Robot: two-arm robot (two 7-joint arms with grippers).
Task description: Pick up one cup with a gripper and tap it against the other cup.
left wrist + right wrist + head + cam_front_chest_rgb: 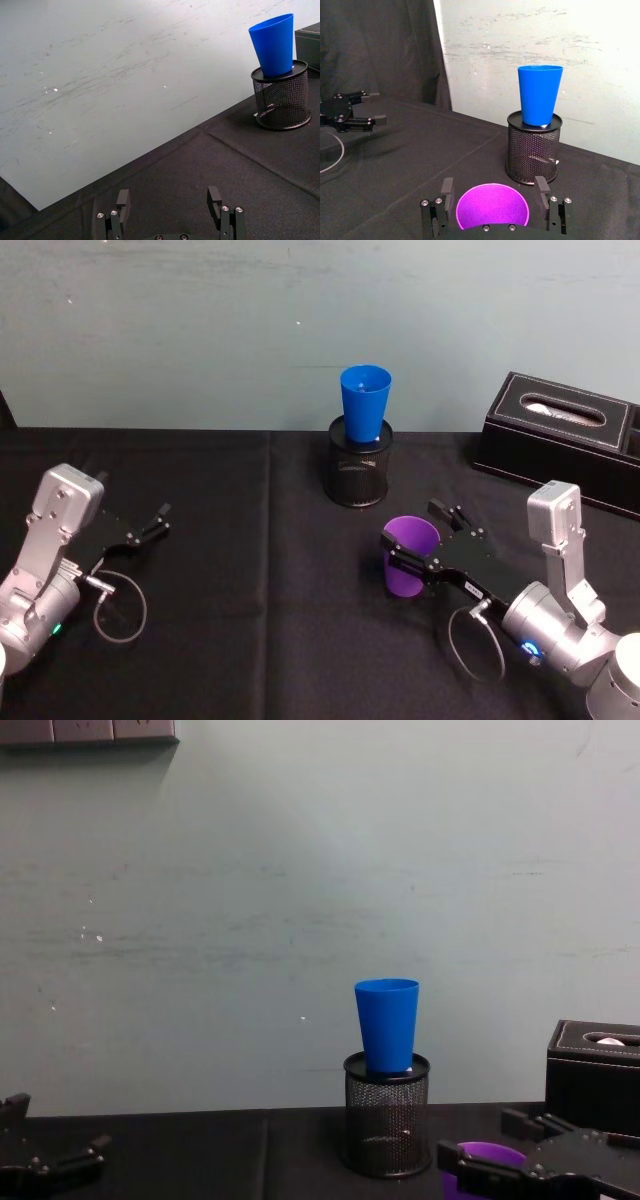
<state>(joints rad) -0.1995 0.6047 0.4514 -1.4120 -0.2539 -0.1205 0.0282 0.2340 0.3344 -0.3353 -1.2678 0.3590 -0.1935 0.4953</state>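
The short purple cup [405, 575] stands on the black tablecloth at the front right. My right gripper [410, 524] is open, one finger on each side of the cup at rim height. In the right wrist view the purple cup [492, 207] fills the space between the fingers [447, 192]. The taller blue cup [365, 400] sits upright on top of an upside-down black wire-mesh pen holder [360, 475] at the back middle, beyond the purple cup. My left gripper [160, 520] rests open and empty at the left, far from both cups.
A black tissue box [560, 435] stands at the back right, close to the right arm. A pale wall runs along the table's far edge. Bare black cloth lies between the two arms.
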